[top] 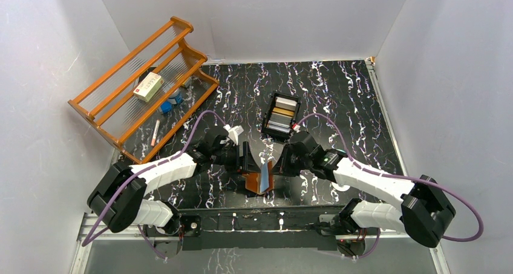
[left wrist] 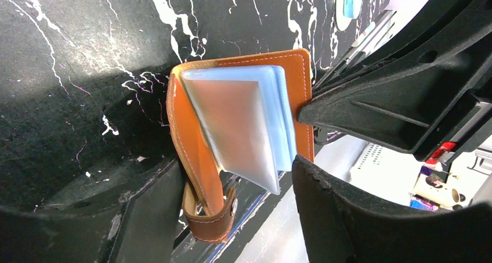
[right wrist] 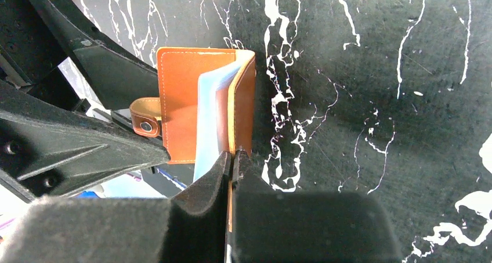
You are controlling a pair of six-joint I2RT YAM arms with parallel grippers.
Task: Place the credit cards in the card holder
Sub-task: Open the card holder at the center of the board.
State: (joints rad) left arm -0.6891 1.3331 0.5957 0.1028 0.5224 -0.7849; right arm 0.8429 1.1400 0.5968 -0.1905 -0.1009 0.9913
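1. The right end effector [right wrist: 232,158] is clamped tight on the near edge of one brown cover of the card holder [right wrist: 185,100].
2. The holder is spread open like a book, and its pale blue sleeves [left wrist: 278,118] fan out between the covers.
3. The left end effector [left wrist: 235,170] is spread wide with a finger on each side of the holder, and it grips nothing.
4. The front sleeve looks grey. Whether a card sits in it I cannot tell.
5. The snap strap [left wrist: 212,216] hangs off the cover farther from the right end effector.
6. The credit cards [top: 283,114] lie in a black tray [top: 284,95] on the tabletop [top: 339,104], just beyond the right end effector and apart from the holder.
7. A wooden rack [top: 121,74] stands well beyond the left end effector.
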